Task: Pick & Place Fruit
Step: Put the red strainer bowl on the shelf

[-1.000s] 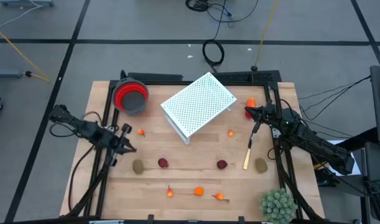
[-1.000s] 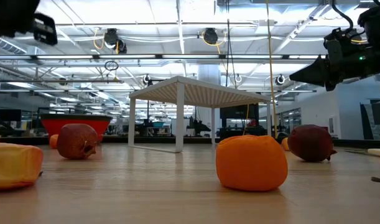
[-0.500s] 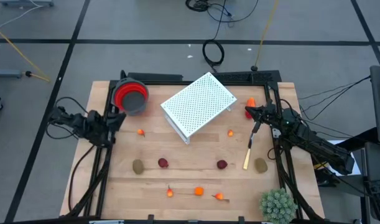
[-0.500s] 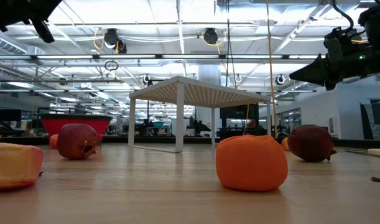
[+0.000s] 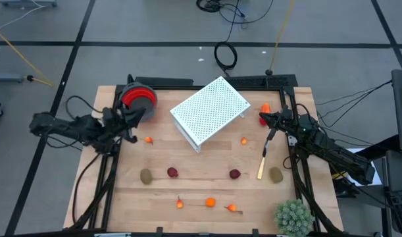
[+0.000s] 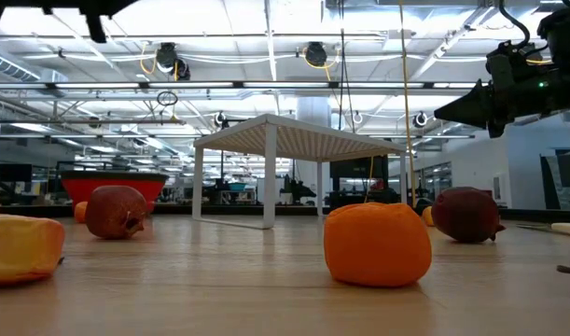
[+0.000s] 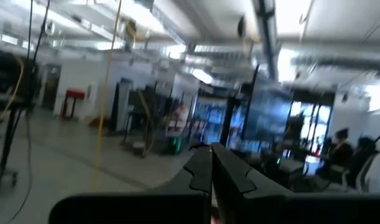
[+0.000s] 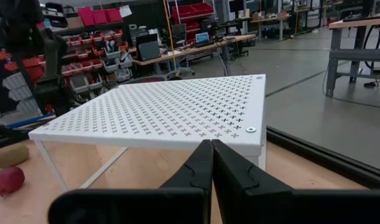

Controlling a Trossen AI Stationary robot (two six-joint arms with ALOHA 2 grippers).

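While both arms hold nothing, the left gripper (image 5: 136,117) hangs with its fingers pressed together beside the red bowl (image 5: 138,101), near the table's far left corner, and the right gripper (image 5: 262,118) is also closed, above the table's right side next to the white perforated rack (image 5: 210,110). Closest to the left gripper is a tiny orange fruit (image 5: 149,139), just in front of it on the wooden table (image 5: 201,191). Close to the right gripper lie a small orange-red piece (image 5: 265,108) and another tiny orange one (image 5: 244,141). The pale yellow stick (image 5: 261,166) lies below the right gripper. Farther forward are two olive-brown ovals (image 5: 145,176) (image 5: 276,174) with two dark red balls (image 5: 172,172) (image 5: 235,174) between them. Near the front edge three orange pieces (image 5: 210,203) lie in a row. The spiky green plant ball (image 5: 294,217) stands at the front right corner. No readable writing or brand shows on any of these things.
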